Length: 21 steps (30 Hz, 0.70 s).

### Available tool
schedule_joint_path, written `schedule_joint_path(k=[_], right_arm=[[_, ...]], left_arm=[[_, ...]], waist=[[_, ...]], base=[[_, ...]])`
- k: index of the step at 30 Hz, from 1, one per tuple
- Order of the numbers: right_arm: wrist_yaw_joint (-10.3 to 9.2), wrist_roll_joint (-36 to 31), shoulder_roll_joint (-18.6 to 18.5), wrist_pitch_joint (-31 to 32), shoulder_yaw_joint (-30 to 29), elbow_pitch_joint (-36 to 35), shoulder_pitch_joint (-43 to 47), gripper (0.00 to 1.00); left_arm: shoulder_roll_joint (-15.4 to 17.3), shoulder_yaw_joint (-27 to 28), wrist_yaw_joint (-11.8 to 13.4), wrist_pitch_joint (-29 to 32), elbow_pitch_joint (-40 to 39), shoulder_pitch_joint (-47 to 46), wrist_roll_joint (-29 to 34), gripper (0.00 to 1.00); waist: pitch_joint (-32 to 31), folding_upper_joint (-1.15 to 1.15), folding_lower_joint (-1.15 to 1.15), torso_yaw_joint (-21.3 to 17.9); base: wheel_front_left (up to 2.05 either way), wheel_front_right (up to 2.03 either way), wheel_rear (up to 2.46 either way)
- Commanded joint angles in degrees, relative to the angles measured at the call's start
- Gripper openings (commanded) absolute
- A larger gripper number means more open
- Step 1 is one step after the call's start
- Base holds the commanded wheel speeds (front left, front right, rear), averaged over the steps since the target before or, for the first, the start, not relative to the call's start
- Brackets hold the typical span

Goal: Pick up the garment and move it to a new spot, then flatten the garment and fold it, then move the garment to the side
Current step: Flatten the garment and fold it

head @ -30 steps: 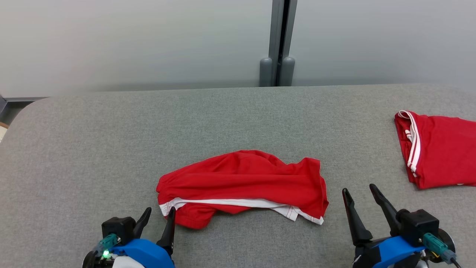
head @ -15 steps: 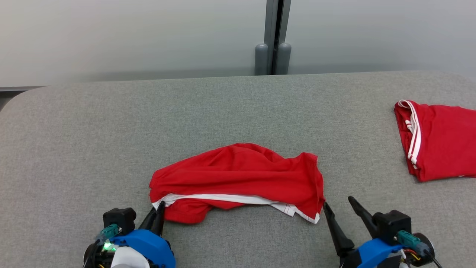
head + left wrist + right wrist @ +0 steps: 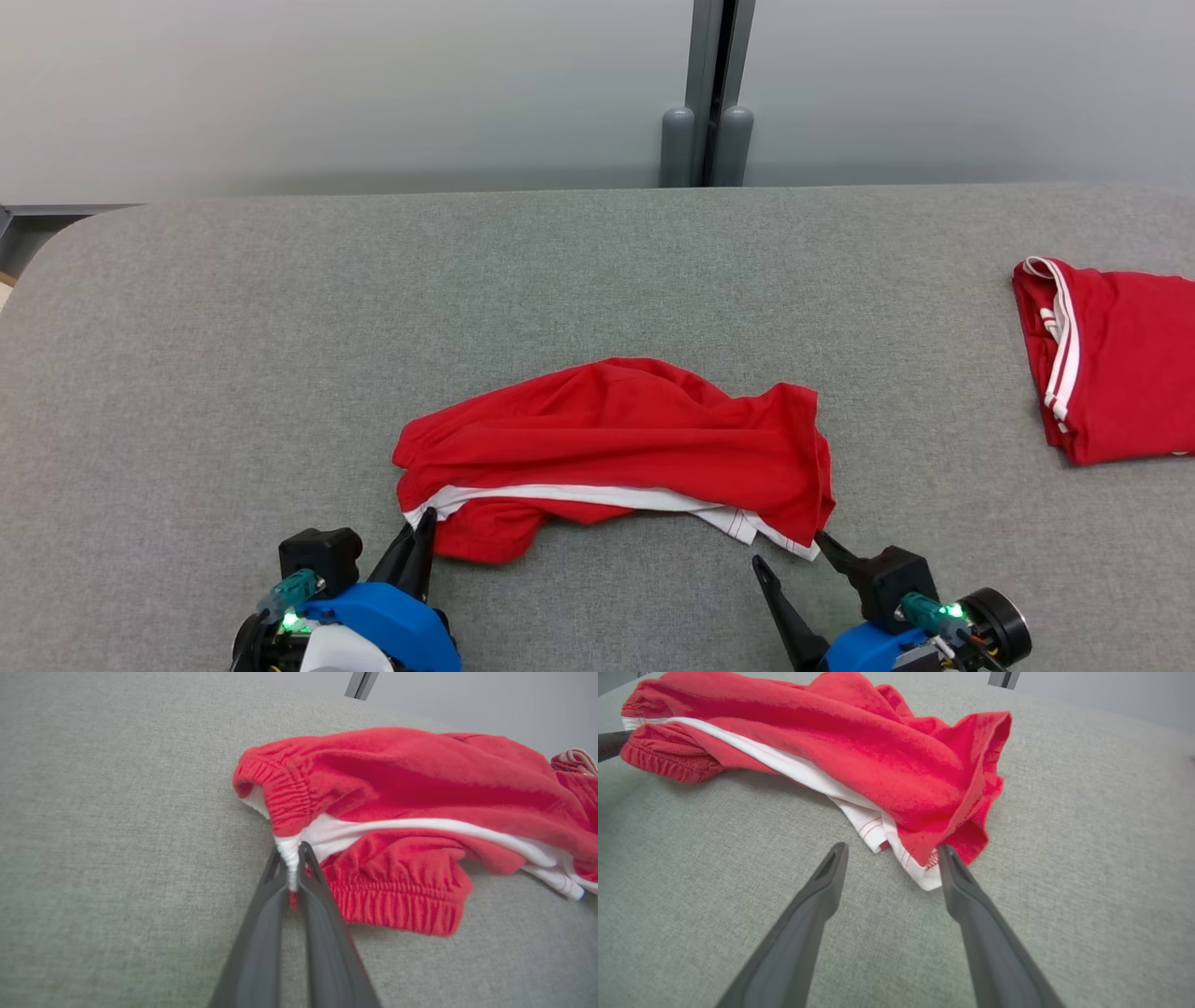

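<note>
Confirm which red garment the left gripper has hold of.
The crumpled red garment mid-table: the left gripper is shut on its white-trimmed corner. The folded red garment at the right edge lies apart, untouched.

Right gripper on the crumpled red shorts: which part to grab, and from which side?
Grip the white-trimmed corner of the shorts, the near one on the robot's right. The layers taper there to a thin point lying flat on the table. Come in low from the near side. That corner lies between the right gripper's open jaws. The left gripper is shut on the waistband end.
</note>
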Motion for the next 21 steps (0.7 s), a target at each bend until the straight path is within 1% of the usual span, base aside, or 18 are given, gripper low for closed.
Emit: schedule_joint_path(k=[1,7,12,16,17,18,19,21], right_arm=[[0.01,-0.96,-0.07,-0.27,0.29,1.03,-0.71,1.00],[0.01,-4.68,-0.09,-1.90,-0.52,6.46,-3.00,1.00],[0.01,-5.49,-0.09,-4.47,-2.23,9.62,-4.36,1.00],[0.01,-5.72,-0.08,-5.73,-2.43,11.52,-5.89,1.00],[0.01,-5.81,-0.08,-5.99,-2.40,11.99,-6.19,0.88],[0.01,-5.91,-0.09,-6.19,-2.36,12.41,-6.44,0.79],[0.01,-5.96,-0.09,-6.42,-2.33,12.79,-6.74,0.62],[0.01,-5.90,-0.09,-6.86,-2.34,13.45,-7.33,0.46]], left_arm=[[-0.01,-0.04,-0.31,-0.48,-0.11,-1.09,-0.11,0.00],[0.24,-0.47,-0.42,-0.80,-0.33,-1.82,-0.77,0.00],[0.47,-0.62,-0.47,-1.10,-0.40,-2.24,-1.03,0.00],[0.64,-0.71,-0.48,-1.30,-0.47,-2.42,-1.34,0.00],[0.68,-0.74,-0.48,-1.29,-0.47,-2.43,-1.42,0.00],[0.69,-0.81,-0.46,-1.31,-0.48,-2.48,-1.47,0.00],[0.70,-0.87,-0.46,-1.35,-0.51,-2.54,-1.50,0.00],[0.71,-0.96,-0.48,-1.47,-0.55,-2.63,-1.57,0.00]], waist=[[-0.01,0.00,-0.01,0.11],[0.46,0.00,-0.01,0.79],[0.88,0.00,-0.01,1.24],[1.24,0.00,-0.01,1.39],[1.32,0.00,-0.01,1.40],[1.37,0.00,-0.01,1.43],[1.40,0.00,-0.01,1.48],[1.46,0.00,-0.01,1.59]], base=[[0.00,0.00,0.00],[0.00,0.00,0.00],[0.00,0.00,0.00],[0.00,0.00,0.00],[0.00,0.00,0.00],[0.00,0.00,0.00],[0.00,0.00,0.00],[0.00,0.00,0.00]])
